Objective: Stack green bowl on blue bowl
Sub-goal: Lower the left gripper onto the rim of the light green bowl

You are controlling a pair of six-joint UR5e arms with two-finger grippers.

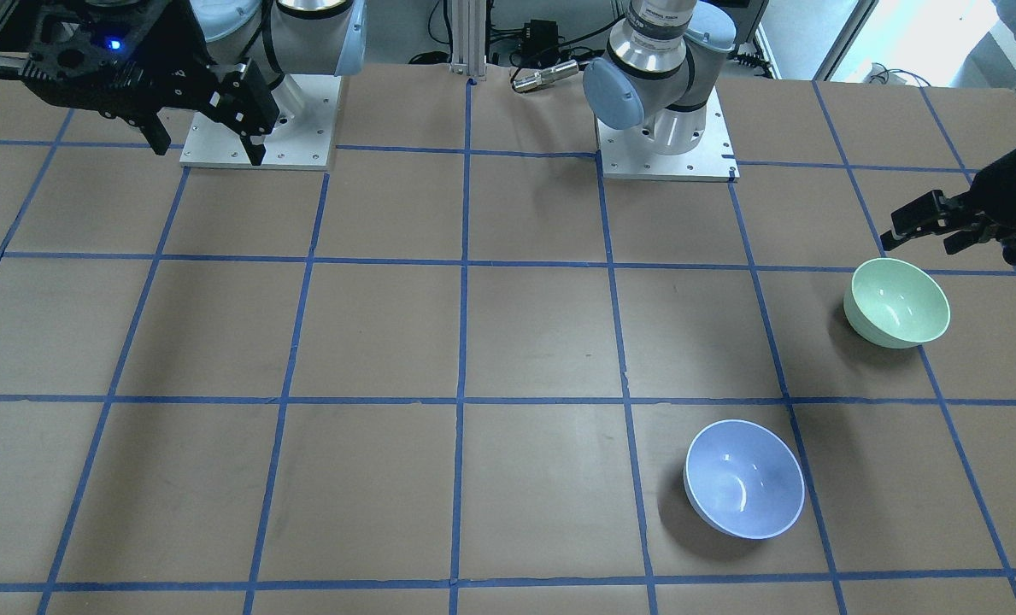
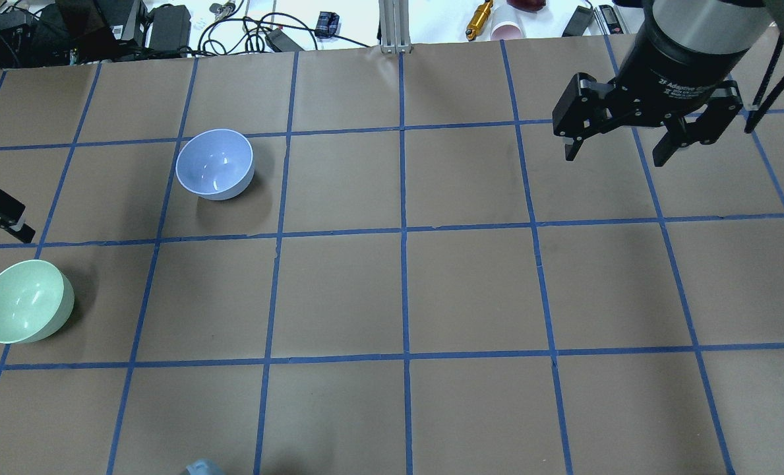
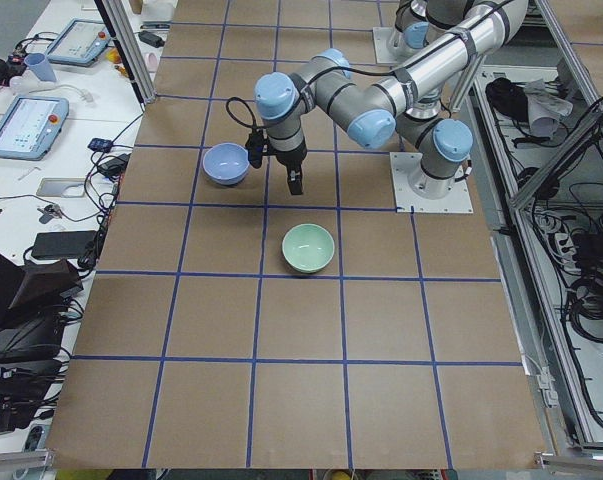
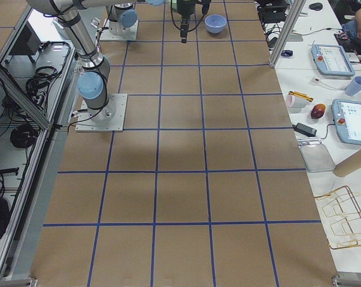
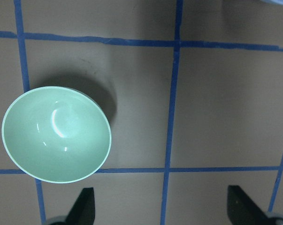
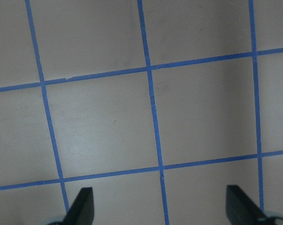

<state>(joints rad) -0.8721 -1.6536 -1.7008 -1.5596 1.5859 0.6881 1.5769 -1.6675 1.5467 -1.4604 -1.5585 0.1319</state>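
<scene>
The green bowl [image 1: 896,302] stands upright on the table at my far left, also in the overhead view [image 2: 26,301] and the left wrist view [image 5: 57,134]. The blue bowl [image 1: 744,478] stands upright about one grid square away [image 2: 215,163], apart from the green one. My left gripper [image 1: 926,226] is open and empty. It hovers above the table beside the green bowl without touching it [image 5: 162,208]. My right gripper [image 2: 616,155] is open and empty, high over the table's right side [image 6: 160,211].
The table [image 2: 405,290] is brown paper with a blue tape grid. Both arm bases [image 1: 666,137] stand on plates at the robot's edge. Cables, a cup and tools [image 2: 484,16] lie beyond the far edge.
</scene>
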